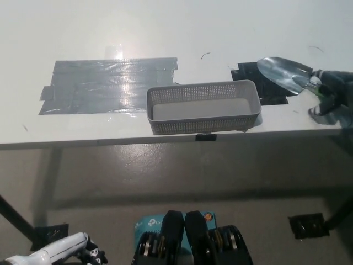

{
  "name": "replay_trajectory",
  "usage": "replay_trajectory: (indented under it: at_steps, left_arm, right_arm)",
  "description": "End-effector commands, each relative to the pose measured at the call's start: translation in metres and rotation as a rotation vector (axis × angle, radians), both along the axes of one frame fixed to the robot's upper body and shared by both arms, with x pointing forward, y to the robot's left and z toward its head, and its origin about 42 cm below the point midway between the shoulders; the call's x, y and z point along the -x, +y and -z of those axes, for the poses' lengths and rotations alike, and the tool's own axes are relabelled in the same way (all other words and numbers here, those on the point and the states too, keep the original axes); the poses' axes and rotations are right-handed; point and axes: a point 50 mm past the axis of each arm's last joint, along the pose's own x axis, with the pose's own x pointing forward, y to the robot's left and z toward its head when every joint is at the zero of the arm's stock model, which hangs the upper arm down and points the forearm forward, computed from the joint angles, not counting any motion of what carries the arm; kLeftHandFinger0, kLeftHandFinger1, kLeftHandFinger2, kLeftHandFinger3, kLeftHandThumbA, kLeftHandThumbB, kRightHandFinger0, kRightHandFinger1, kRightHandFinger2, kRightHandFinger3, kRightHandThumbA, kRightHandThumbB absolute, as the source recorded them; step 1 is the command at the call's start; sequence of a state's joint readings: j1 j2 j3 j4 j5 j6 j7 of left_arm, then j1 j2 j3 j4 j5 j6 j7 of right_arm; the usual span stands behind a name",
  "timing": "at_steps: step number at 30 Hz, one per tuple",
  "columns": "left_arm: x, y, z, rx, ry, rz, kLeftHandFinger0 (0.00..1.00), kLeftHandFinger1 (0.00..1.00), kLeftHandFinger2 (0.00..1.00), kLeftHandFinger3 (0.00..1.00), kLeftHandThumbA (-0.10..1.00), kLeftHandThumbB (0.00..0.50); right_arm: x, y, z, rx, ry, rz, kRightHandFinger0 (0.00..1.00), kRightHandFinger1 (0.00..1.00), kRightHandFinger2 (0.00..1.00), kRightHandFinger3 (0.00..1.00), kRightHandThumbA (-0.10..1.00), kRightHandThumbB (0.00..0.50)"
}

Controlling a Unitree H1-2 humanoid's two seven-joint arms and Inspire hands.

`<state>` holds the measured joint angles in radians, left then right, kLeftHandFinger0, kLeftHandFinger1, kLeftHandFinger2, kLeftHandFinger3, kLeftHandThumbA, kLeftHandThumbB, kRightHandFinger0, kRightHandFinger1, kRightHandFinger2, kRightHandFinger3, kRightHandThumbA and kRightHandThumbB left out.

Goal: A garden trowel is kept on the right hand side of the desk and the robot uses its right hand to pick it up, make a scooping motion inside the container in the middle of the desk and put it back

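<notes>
One grey mesh container (203,107) sits near the front edge of the white desk (165,27); nothing lies in it, only its pale floor shows. One garden trowel (285,73) is at the desk's right side, its silver blade over the black tape patch (255,73) just right of the container. Its long axis runs from upper left to lower right, blade tip pointing left and away. The black right hand (329,93) is opening to let go of the trowel's handle. The white left hand (60,254) rests low at the bottom left; whether its fingers are spread or closed cannot be told. A grey tape patch (107,84) lies left of the container.
</notes>
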<state>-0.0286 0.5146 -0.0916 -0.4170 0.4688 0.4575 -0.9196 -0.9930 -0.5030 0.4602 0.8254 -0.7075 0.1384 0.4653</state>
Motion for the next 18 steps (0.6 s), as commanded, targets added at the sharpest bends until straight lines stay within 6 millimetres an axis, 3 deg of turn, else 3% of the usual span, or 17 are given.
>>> replay_trajectory:
  at_steps: [1, 6, 7, 12, 13, 15, 18]
  left_arm:
    - [-0.001, 0.009, -0.011, -0.009, -0.030, -0.009, 0.65, 0.58, 0.63, 0.61, 1.00, 0.487]
    - [-0.001, 0.010, -0.011, -0.018, -0.028, -0.011, 0.72, 0.62, 0.65, 0.64, 1.00, 0.500]
    - [-0.001, 0.012, -0.010, -0.015, -0.023, -0.011, 0.71, 0.61, 0.65, 0.63, 1.00, 0.498]
    - [0.002, 0.015, -0.011, -0.021, -0.022, -0.024, 0.71, 0.61, 0.66, 0.64, 1.00, 0.500]
    - [0.002, 0.015, -0.011, -0.031, -0.028, -0.022, 0.71, 0.61, 0.66, 0.64, 1.00, 0.500]
    - [0.001, 0.015, -0.011, -0.024, -0.026, -0.023, 0.69, 0.59, 0.65, 0.63, 1.00, 0.500]
    - [0.001, 0.015, -0.012, -0.026, -0.032, -0.023, 0.67, 0.58, 0.64, 0.64, 1.00, 0.494]
  right_arm:
    - [-0.007, -0.005, -0.060, -0.046, -0.031, 0.003, 1.00, 1.00, 1.00, 1.00, 1.00, 0.500]
    - [0.005, -0.016, -0.097, -0.022, -0.048, -0.026, 1.00, 1.00, 1.00, 1.00, 1.00, 0.500]
    - [0.015, -0.017, -0.110, -0.037, -0.074, -0.047, 1.00, 1.00, 1.00, 1.00, 1.00, 0.500]
    - [0.041, -0.023, -0.138, -0.042, -0.151, -0.090, 1.00, 1.00, 1.00, 1.00, 1.00, 0.500]
    - [0.066, -0.026, -0.151, -0.041, -0.202, -0.115, 1.00, 1.00, 1.00, 1.00, 0.93, 0.500]
    - [0.100, -0.032, -0.158, -0.052, -0.261, -0.160, 1.00, 1.00, 1.00, 1.00, 0.81, 0.500]
    - [0.144, -0.035, -0.150, -0.152, -0.342, -0.196, 1.00, 1.00, 1.00, 1.00, 0.63, 0.388]
